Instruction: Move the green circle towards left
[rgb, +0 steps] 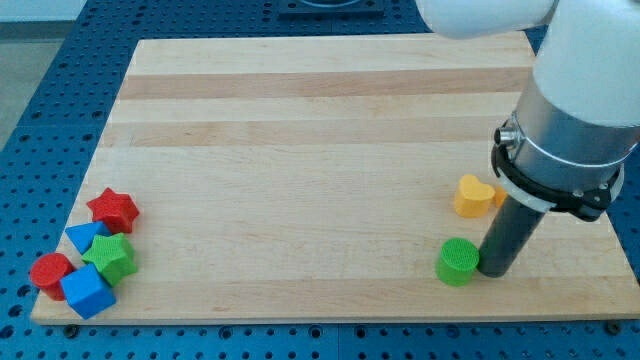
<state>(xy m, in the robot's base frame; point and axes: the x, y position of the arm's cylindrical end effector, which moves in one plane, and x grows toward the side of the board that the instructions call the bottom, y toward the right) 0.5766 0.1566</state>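
On the wooden board (320, 150), our green circle (458, 262) sits near the bottom right. My tip (493, 271) touches it at its three o'clock side. We carry no gripper, only this rod.

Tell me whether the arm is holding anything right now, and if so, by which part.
Nothing is held. My tip is a bare rod end, standing just at the view's right of the green circle, close against its side, placed to push it.
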